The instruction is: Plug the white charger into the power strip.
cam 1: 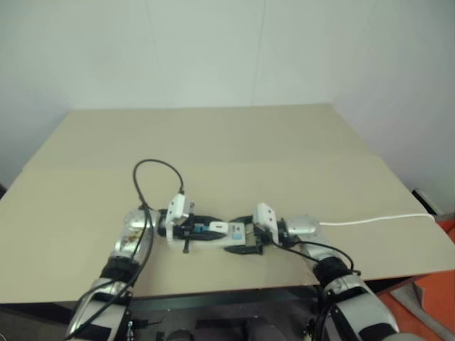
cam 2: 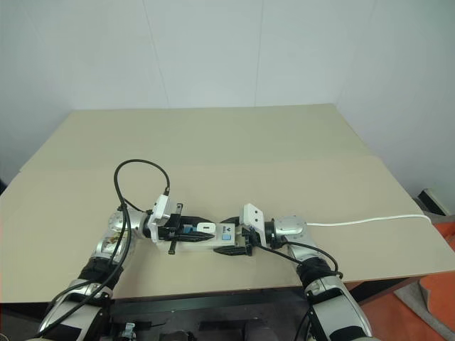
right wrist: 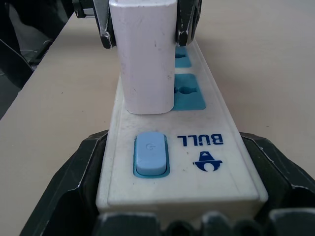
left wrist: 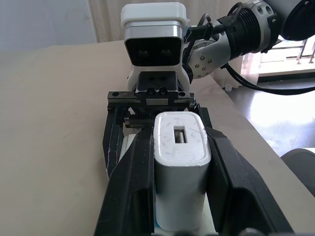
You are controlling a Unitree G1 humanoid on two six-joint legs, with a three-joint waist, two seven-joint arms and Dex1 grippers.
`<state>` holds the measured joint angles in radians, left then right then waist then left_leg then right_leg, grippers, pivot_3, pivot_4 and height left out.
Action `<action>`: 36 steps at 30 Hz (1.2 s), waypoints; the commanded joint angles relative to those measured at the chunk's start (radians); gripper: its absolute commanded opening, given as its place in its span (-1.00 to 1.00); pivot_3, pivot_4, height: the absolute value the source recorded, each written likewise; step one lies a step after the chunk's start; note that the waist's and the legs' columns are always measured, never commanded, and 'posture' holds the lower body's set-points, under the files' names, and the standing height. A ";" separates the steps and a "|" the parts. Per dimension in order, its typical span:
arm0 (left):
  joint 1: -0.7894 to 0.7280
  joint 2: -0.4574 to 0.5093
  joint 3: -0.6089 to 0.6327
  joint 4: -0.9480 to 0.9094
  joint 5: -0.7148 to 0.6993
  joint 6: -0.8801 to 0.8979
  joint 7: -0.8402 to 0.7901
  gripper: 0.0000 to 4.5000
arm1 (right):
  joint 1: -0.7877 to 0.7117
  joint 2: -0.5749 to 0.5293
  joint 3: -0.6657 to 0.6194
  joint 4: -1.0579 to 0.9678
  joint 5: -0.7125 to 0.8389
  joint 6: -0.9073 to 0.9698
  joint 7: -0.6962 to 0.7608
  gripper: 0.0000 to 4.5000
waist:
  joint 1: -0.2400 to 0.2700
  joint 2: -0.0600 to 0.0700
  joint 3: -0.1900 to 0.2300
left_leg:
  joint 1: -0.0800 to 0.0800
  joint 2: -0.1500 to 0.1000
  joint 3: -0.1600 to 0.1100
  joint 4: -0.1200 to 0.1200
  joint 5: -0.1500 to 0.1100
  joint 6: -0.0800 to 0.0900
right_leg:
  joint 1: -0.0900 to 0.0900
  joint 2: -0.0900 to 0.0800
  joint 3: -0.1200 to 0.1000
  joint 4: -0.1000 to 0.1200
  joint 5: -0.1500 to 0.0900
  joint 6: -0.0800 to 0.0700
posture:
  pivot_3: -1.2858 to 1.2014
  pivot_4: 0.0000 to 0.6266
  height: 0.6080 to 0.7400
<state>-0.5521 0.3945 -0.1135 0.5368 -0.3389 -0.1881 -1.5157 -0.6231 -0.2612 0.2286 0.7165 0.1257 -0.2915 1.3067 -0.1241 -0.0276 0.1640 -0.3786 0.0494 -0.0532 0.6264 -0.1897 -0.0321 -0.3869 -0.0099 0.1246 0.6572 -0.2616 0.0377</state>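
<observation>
Right wrist view: smooth blocky white charger (right wrist: 146, 59) on glossy power strip (right wrist: 197, 162).

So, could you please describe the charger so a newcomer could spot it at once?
On the tan table, near its front edge, lies a white power strip. The charger stands on it beside the blue switch, pinched by the left tool: a plain white block.

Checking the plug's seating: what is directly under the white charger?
The white charger, held by the left gripper, stands on the power strip beside blue sockets. Its base covers the socket beneath, so prongs and that socket cannot be seen. The right gripper clamps the strip's end.
</observation>
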 commanded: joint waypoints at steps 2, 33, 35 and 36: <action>0.042 0.046 -0.020 0.077 0.080 0.000 0.037 -0.55 | 0.018 -0.002 0.036 0.018 -0.031 0.021 0.029 0.52 | 0.000 0.001 -0.001 | 0.000 0.000 0.000 0.000 0.000 0.000 | 0.000 0.000 0.000 0.000 0.000 0.000 | 0.03 -0.52 1.00; -0.322 0.240 0.160 -0.040 -0.071 0.289 -0.009 1.00 | 0.065 -0.035 0.011 -0.156 0.005 0.092 0.031 0.99 | 0.004 0.001 0.001 | -0.010 0.000 -0.001 -0.003 -0.001 0.001 | -0.007 0.000 -0.002 -0.006 -0.002 0.000 | 0.03 -0.52 1.00; -0.323 0.243 0.163 -0.032 -0.071 0.288 -0.014 1.00 | 0.077 -0.049 0.008 -0.186 0.012 0.106 0.038 0.99 | 0.008 0.001 0.001 | -0.013 0.001 -0.001 -0.003 -0.001 0.001 | -0.009 0.000 -0.002 -0.007 -0.002 0.000 | 0.03 -0.52 1.00; -0.325 0.243 0.163 -0.026 -0.070 0.286 -0.014 1.00 | 0.082 -0.054 0.008 -0.197 0.014 0.112 0.039 0.99 | 0.011 0.001 0.001 | -0.014 0.001 -0.001 -0.003 -0.001 0.001 | -0.010 0.000 -0.002 -0.008 -0.002 0.000 | 0.03 -0.52 1.00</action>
<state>-0.8637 0.6234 0.0230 0.5156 -0.3978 0.1102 -1.5236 -0.5598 -0.3043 0.2273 0.5498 0.1319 -0.2024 1.3322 -0.1134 -0.0267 0.1649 -0.3936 0.0499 -0.0543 0.6234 -0.1907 -0.0310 -0.3979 -0.0099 0.1225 0.6492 -0.2632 0.0377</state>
